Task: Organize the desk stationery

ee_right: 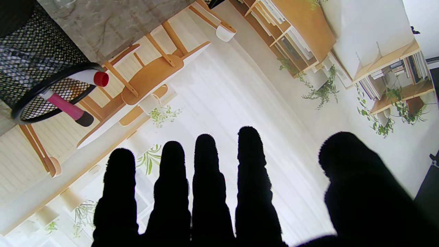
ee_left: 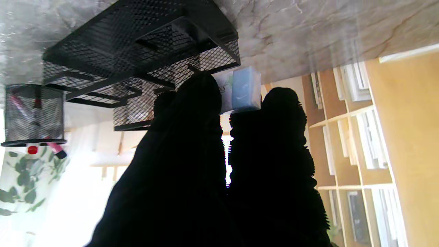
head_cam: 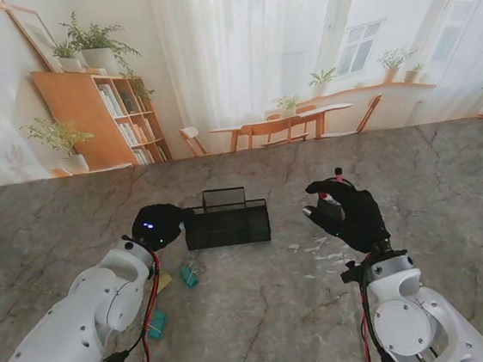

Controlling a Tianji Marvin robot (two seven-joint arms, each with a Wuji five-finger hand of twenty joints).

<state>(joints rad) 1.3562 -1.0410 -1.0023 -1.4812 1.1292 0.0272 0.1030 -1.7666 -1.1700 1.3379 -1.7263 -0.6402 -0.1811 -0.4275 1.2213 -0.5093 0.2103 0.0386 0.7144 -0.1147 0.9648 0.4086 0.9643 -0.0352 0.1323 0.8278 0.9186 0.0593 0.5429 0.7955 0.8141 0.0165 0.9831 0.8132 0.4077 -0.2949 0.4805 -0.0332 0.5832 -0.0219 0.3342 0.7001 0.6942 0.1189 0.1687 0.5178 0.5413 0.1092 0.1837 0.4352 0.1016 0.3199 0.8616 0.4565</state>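
Nearest to me, two white arms rise from the stand view's lower corners over a grey marble table (head_cam: 264,317) veined in dark lines. Beside the left arm lie two small teal items (head_cam: 188,276), one closer to me (head_cam: 156,324), with a yellow scrap just beside them; what they are is too small to tell.

The left hand (head_cam: 160,225), gloved in black, sits at the left end of the black mesh tray (head_cam: 227,225), touching or nearly touching it. Its wrist view shows the fingers (ee_left: 192,144) closed together round a pale blue and white block (ee_left: 245,89), likely an eraser, pinched at the fingertips just beside the tray's corner.

The right hand (head_cam: 349,213) is right of the tray and apart from it, raised off the table. Its wrist view shows four fingers (ee_right: 205,178) spread straight and the thumb set apart, with nothing held. In the stand view that hand covers most of a round mesh cup (ee_right: 31,65); the wrist views show a pink pen (ee_right: 67,109) and a red-capped marker (ee_right: 92,78) standing in it.

A few pale glints mark the table between the hand and me.

Farther off, beyond the table's far edge, a backdrop shows a bright room: a wooden bookshelf (head_cam: 105,117) with potted plants at left, white curtains, a wooden table with chairs, and tall windows at right.
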